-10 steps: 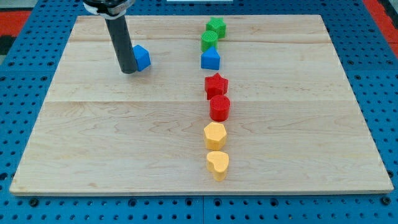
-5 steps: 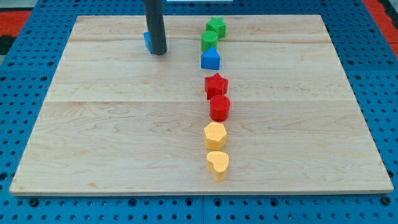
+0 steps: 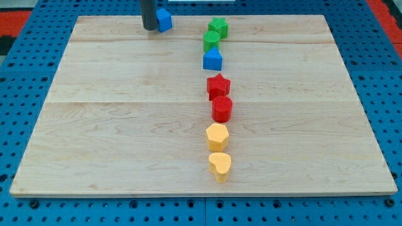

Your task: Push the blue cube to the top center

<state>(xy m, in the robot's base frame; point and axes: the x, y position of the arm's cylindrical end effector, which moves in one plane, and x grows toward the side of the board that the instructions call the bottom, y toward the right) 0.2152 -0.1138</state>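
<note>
You have my tip (image 3: 149, 29) touching the small blue cube (image 3: 164, 19) at its nine o'clock; no gripper is fitted. At the cube's three o'clock, well apart, stand a green star block (image 3: 218, 27) and a green ribbed cylinder (image 3: 211, 41) on the pale wooden board (image 3: 113, 113).

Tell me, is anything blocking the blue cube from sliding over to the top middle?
Nothing visible blocks it. My tip touches the blue cube on the view's left side, and bare board lies to its right along the top edge. The nearest block that way is the green star-like block, just past the middle.
</note>
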